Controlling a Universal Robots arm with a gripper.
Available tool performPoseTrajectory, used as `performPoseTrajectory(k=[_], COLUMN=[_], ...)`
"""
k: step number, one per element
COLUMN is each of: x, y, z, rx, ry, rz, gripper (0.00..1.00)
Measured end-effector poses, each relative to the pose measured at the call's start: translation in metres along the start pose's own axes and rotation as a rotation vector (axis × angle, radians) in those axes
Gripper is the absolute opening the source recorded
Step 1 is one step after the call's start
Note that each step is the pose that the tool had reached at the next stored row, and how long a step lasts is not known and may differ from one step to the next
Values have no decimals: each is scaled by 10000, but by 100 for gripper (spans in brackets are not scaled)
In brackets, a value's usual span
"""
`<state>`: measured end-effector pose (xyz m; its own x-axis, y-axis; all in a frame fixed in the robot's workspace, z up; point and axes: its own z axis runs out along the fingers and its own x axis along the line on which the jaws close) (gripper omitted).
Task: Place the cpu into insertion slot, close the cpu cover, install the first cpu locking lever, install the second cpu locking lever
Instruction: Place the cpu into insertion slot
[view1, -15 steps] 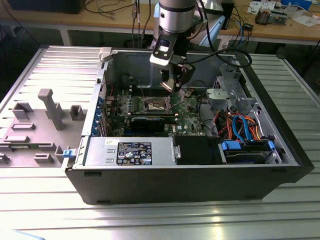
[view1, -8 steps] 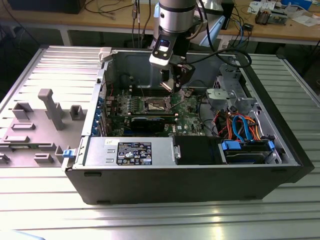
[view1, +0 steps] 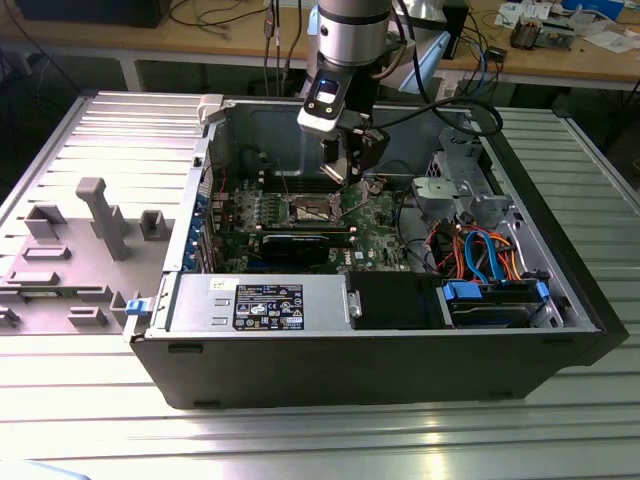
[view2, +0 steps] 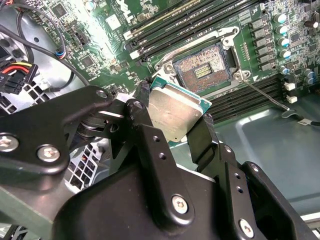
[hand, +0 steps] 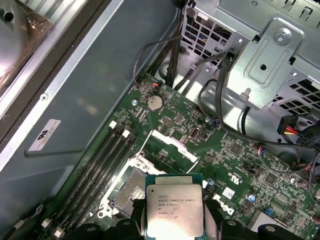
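Note:
My gripper (view2: 175, 114) is shut on the cpu (view2: 172, 116), a flat square chip with a dull silver top and a green edge, gripped on two opposite sides by black fingers (view2: 142, 107). In the first wrist view the cpu (hand: 174, 212) hangs just above the motherboard, partly over the insertion slot (hand: 127, 189). The insertion slot (view2: 202, 67) lies open, with its dark contact field bare inside a shiny metal rim. The cpu cover (hand: 172, 145) stands swung up beside the slot. A thin wire locking lever (view2: 265, 94) sticks out, unlatched. In the exterior view my gripper (view1: 348, 172) hovers over the insertion slot (view1: 310, 210).
The open computer case (view1: 380, 360) lies on a ribbed metal table. Long black memory slots (view2: 175, 20) flank the socket. A black graphics card (view1: 300, 243) sits near it, and a grey drive cage (hand: 265, 65) with cable bundles (view1: 480, 250) is close by. A grey fixture (view1: 100, 215) stands at the exterior view's left.

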<state>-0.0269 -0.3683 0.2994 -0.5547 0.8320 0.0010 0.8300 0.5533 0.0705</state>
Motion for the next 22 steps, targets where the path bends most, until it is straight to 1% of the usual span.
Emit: performPoseTrajectory(k=[22], x=[0], y=[-1], z=[8], rx=[14], ry=[-50], rz=[374], gripper=[55])
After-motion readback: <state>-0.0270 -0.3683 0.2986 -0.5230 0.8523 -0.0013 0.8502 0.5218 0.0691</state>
